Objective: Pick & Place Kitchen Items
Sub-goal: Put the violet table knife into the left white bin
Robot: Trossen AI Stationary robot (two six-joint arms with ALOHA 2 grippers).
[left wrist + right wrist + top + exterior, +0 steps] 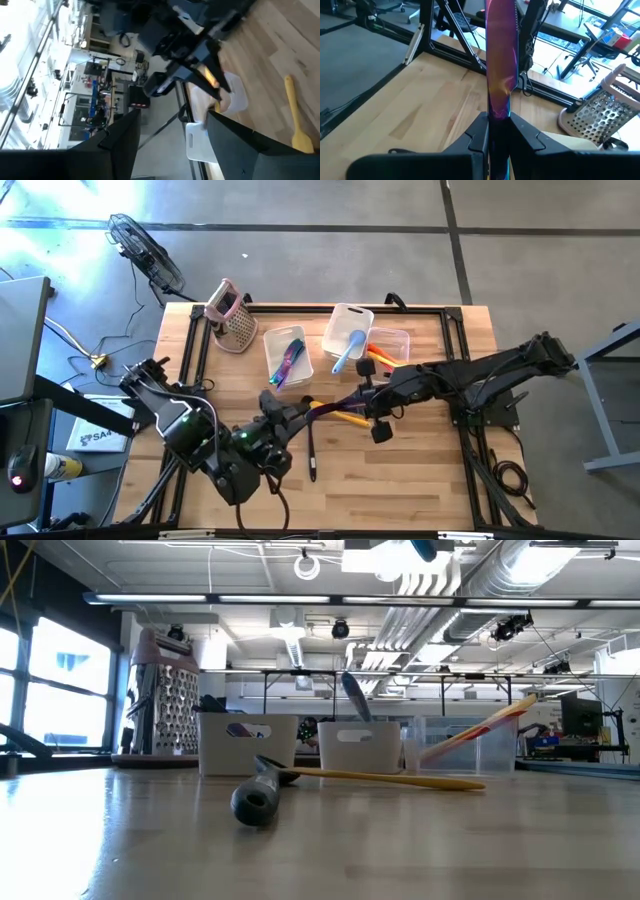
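Two dark arms are reaching over the wooden table [420, 470] toward its middle. The right gripper [497, 131] is pinching a slim iridescent purple utensil [499, 55] between its narrow fingers, with the blade sticking straight out ahead of it; in the high view this purple utensil [335, 404] is hanging above the table's centre. The left gripper [283, 418] is waiting close by with its fingers [235, 145] standing wide apart and gripping nothing.

A long yellow spatula [385, 777] is lying flat on the wood, and a black-handled utensil [258, 795] is lying just beside it, nearer the front edge. Three rectangular plastic tubs are sitting in a row at the back: the left one [287, 357] is holding a purple and blue piece, the middle one [346, 332] is holding a light blue spoon [348, 352], and the right one [392, 345] is holding orange and red utensils [380, 357]. A pink-topped metal grater [229, 313] is standing at the back left corner.
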